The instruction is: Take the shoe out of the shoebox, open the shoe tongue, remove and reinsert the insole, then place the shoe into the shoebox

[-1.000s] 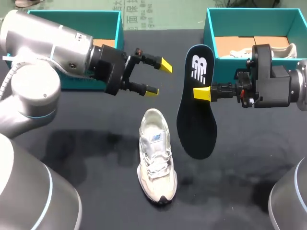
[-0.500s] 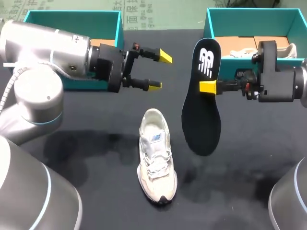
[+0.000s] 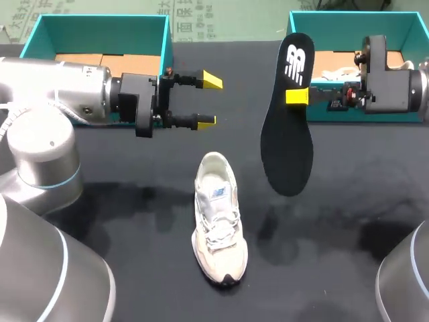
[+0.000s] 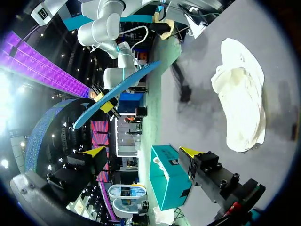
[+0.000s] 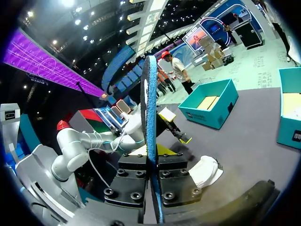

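Outside 2 shoeboxes (image 3: 100, 27) (image 3: 348, 21), 1 shoe (image 3: 218, 228)

Insole (image 3: 287, 134) black with a white logo, its edge blue in the right wrist view; shoe (image 3: 218, 221) off-white, dark toe; left shoebox (image 3: 100, 33) and right shoebox (image 3: 348, 30) teal, tan inside; table (image 3: 322, 268) black; left gripper (image 3: 209, 100) and right gripper (image 3: 298, 97) yellow-tipped.
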Controlling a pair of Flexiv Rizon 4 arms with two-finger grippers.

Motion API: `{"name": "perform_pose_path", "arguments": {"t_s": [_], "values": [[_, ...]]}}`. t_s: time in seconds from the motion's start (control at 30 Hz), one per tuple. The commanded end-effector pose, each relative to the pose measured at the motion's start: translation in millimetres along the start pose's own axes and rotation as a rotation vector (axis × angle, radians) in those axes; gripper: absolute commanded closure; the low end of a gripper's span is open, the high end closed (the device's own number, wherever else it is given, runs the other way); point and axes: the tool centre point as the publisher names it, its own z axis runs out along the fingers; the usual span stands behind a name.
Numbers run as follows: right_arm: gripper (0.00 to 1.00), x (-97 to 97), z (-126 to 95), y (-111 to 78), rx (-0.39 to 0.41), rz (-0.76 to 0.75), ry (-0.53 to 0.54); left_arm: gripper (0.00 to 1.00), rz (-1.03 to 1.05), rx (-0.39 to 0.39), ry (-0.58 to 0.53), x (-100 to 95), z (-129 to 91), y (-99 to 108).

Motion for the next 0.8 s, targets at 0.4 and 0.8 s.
{"name": "perform_pose_path", "arguments": {"t_s": [0.4, 0.8], "values": [[1.00, -49.5, 36.6, 30.1, 0.047, 0.186, 0.045, 0.00, 0.002, 0.002, 0.000, 0.6, 0.3, 0.8], [1.00, -66.4, 46.9, 28.9, 0.066, 0.313, -0.003, 0.00, 0.002, 0.002, 0.000, 0.6, 0.3, 0.8]]}}
